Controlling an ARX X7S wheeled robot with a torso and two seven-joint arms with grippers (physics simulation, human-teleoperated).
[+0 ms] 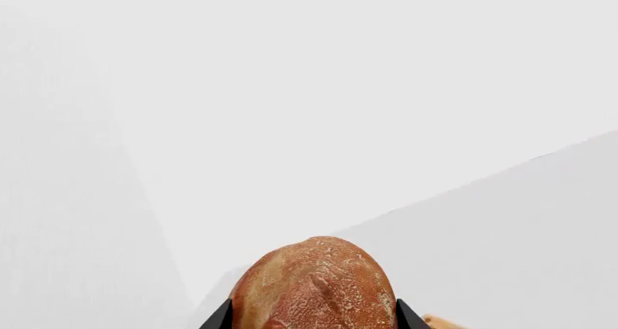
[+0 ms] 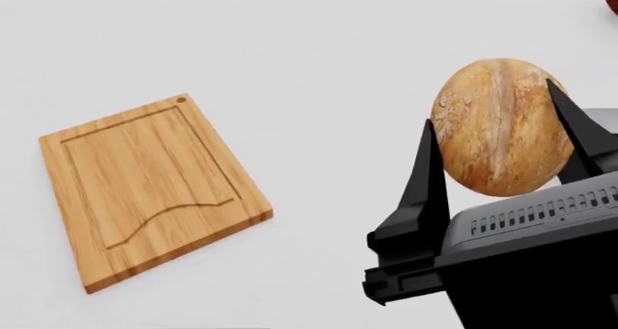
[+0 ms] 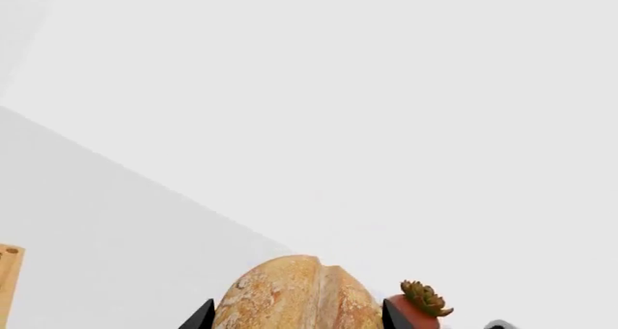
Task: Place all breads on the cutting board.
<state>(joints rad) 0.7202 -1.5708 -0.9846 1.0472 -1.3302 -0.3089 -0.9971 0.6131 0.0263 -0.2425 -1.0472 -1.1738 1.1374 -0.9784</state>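
the right gripper [image 2: 497, 152] has its black fingers [image 2: 425, 177] spread about a roll's width and clamped on the tan roll [image 2: 500, 126], one finger on each side, with the scored seam running top to bottom between them in the head view. the right wrist view shows the same grip: the tan roll's [image 3: 294, 296] crust fills the gap between the two finger tips [image 3: 200, 316]. the left gripper [image 1: 314, 316] does not appear in the head view, but its wrist view shows its fingers [image 1: 220, 317] closed against both flanks of the dark roll [image 1: 314, 285], which bulges out past them. both rolls are held in the air, neither on the board [image 2: 150, 188]. the board lies flat and bare on the white surface [image 2: 319, 61], to the left of the right gripper and well apart from it, its corner hole on the far side. a small succulent in a reddish pot [image 3: 417, 306] shows just beside the tan roll in the right wrist view. the room is plain white walls. the right arm's grey housing [image 2: 540, 249] enters from the lower right of the head view, fingers pointing up and away from the camera.
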